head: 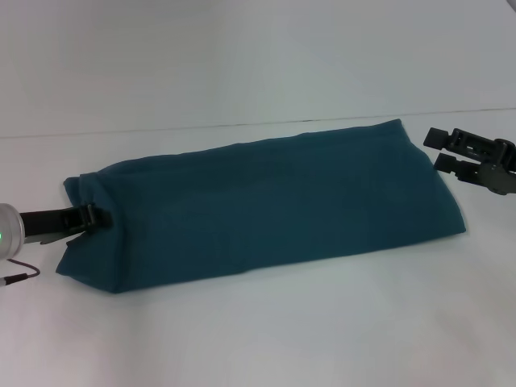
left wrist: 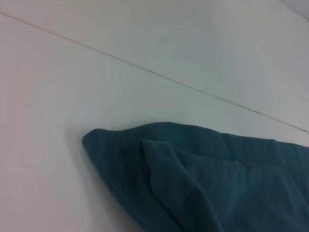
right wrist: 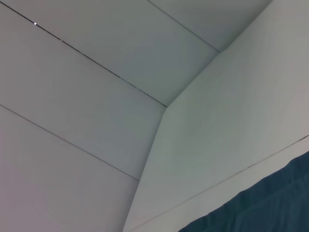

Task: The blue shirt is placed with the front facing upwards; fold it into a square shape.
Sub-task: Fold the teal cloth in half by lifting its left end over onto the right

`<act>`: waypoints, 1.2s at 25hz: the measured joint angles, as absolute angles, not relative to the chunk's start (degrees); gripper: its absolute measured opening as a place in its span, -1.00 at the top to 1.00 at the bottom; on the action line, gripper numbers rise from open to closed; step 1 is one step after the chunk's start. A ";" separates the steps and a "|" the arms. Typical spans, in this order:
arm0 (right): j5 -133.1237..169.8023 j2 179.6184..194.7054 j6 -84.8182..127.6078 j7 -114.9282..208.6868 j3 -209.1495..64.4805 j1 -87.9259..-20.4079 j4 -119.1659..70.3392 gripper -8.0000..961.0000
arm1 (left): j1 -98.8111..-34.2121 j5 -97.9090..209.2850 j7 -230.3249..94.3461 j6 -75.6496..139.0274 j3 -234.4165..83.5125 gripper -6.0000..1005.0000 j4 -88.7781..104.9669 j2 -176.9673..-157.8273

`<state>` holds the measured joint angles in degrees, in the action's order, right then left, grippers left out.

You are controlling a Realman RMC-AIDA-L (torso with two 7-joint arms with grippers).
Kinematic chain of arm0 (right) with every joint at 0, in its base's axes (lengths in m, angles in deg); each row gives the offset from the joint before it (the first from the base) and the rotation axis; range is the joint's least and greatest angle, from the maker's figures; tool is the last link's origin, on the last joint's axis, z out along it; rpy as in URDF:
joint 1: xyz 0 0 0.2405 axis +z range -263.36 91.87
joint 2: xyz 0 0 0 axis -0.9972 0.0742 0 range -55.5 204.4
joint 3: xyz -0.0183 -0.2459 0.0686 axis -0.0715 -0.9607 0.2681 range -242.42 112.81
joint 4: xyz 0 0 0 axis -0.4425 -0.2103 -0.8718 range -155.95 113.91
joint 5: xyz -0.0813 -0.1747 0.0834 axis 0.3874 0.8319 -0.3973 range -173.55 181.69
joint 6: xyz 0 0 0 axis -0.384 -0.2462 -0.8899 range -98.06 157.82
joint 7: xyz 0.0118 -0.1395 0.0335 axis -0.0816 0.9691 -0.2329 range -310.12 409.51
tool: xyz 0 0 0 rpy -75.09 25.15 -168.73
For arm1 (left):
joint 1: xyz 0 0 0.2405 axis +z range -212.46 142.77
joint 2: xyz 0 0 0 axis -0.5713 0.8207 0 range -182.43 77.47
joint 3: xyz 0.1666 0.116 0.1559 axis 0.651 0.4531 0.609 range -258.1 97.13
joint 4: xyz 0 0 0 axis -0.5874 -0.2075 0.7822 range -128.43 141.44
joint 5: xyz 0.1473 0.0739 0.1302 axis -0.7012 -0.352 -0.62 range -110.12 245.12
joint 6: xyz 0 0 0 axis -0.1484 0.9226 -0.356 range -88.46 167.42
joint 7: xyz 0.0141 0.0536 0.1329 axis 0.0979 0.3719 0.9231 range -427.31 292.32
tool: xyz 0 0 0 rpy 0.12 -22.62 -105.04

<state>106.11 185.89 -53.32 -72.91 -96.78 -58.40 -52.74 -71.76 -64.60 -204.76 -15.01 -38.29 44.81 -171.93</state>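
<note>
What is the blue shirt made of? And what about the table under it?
The blue shirt looks like soft matte knitted cloth, probably cotton: it bends into rounded folds without shine. The table looks like a smooth, hard white board, maybe laminate; I can't tell for sure.

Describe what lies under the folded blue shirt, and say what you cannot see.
The blue shirt lies on the white table, a long folded band. Only plain cloth shows; lower layers and any print are covered. Left gripper touches one end.
</note>
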 joint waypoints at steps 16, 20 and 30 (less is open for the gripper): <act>106.14 185.84 -53.53 -72.91 -96.04 -58.67 -52.20 -0.85 | -68.74 -55.73 -199.46 -20.48 -41.26 0.86 47.86 -171.85; 106.19 185.81 -53.52 -72.91 -96.01 -58.67 -52.17 -0.85 | -68.72 -55.66 -199.42 -20.51 -41.27 0.86 47.75 -171.84; 106.34 185.80 -53.44 -72.91 -96.01 -58.70 -52.13 -0.85 | -68.66 -55.59 -199.38 -20.55 -41.29 0.86 47.89 -171.69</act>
